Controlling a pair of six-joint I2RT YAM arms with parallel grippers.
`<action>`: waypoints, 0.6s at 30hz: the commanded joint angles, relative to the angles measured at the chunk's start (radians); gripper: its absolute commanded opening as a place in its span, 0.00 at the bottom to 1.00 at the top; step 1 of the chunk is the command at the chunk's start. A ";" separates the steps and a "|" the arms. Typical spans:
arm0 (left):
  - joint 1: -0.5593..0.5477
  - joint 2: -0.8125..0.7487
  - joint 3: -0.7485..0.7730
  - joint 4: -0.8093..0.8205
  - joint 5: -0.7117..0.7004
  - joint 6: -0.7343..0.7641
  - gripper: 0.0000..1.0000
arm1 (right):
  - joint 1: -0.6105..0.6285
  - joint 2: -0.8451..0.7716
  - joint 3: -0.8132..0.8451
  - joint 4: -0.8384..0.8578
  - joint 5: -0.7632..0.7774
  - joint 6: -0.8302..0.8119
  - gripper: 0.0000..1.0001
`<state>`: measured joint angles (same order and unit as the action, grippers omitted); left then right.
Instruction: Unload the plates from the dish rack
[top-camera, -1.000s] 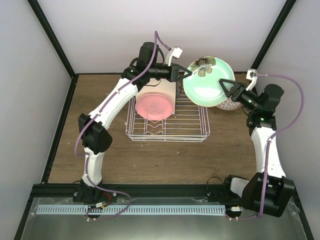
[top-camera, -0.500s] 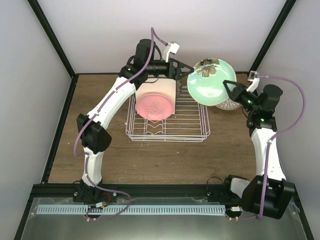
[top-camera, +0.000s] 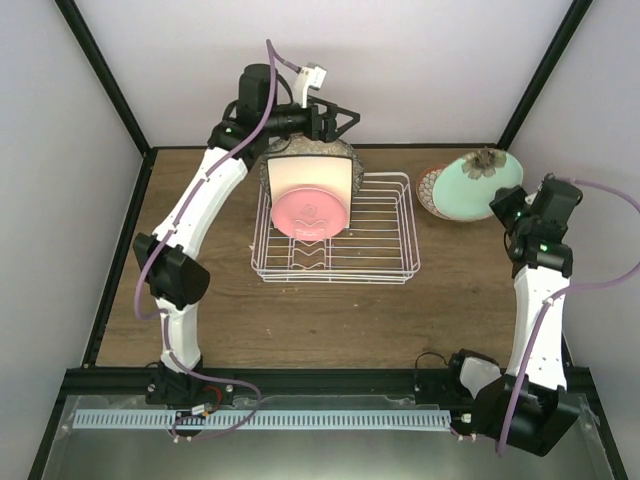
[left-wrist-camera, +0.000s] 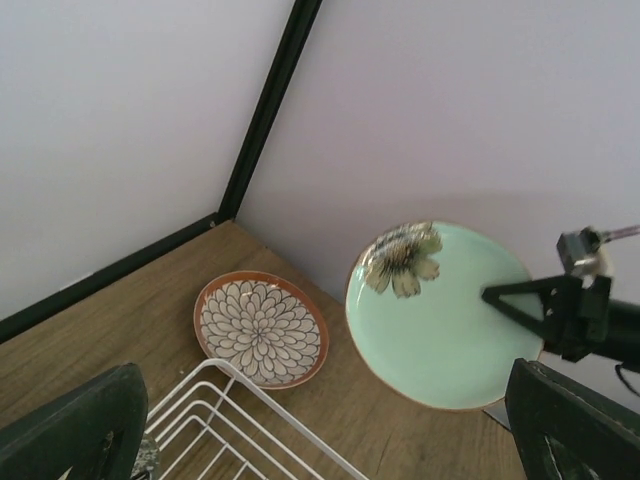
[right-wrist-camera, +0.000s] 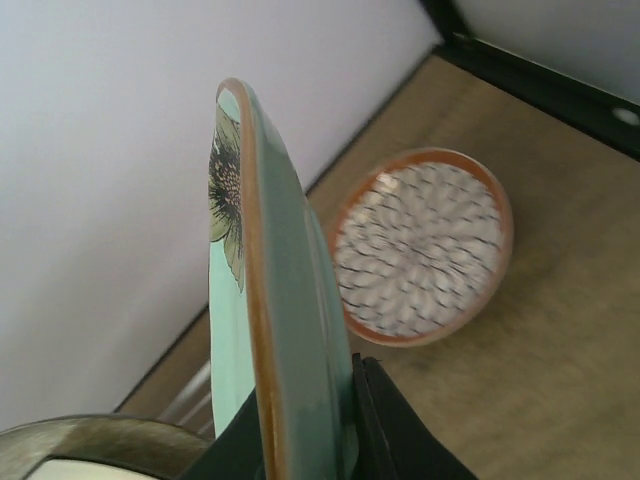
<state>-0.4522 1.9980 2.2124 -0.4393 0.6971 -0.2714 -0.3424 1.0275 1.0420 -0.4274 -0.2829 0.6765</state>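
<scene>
The left claw (top-camera: 342, 120) hangs in the upper middle of the overhead view with its fingers wide apart and nothing between them, just above the back of the dish rack (top-camera: 385, 262). Three plates stand in the rack at its left end: the pink round plate (top-camera: 310, 213) in front, the cream square plate (top-camera: 308, 176) behind it, and the speckled plate (top-camera: 343, 150) showing only as a sliver at the back. They are packed close, so a finger coming down between them could probably push one against its neighbour or tip the row.

Right of the rack, the small floral plate (top-camera: 428, 188) lies flat on the desk (top-camera: 200, 300). The mint-green plate (top-camera: 472, 189) overlaps it in the overhead view, tilted up almost on edge. The right claw (top-camera: 503, 204) is clamped on its rim. Whether its lower edge touches the desk cannot be told.

The main hazard is that thin rim hold: the plate might swing or slide between the fingers. If lowered straight down, it could land on the floral plate's rim and chip or skid.

Room is tight at the upper right, where the back wall and the black corner post (top-camera: 545, 70) stand near. Bare desk lies toward the lower right, and a wider stretch lies at the left of the rack.
</scene>
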 joint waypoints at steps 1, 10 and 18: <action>0.006 -0.048 0.003 -0.006 0.009 0.030 1.00 | -0.012 -0.078 -0.063 -0.109 0.126 0.070 0.01; 0.013 -0.042 0.001 -0.004 0.065 0.029 1.00 | -0.019 -0.117 -0.224 -0.129 0.156 0.139 0.01; 0.017 -0.032 0.003 0.002 0.083 0.023 1.00 | -0.018 -0.115 -0.337 -0.109 0.211 0.156 0.01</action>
<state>-0.4408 1.9717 2.2108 -0.4435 0.7513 -0.2554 -0.3523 0.9348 0.7277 -0.6346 -0.0959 0.7963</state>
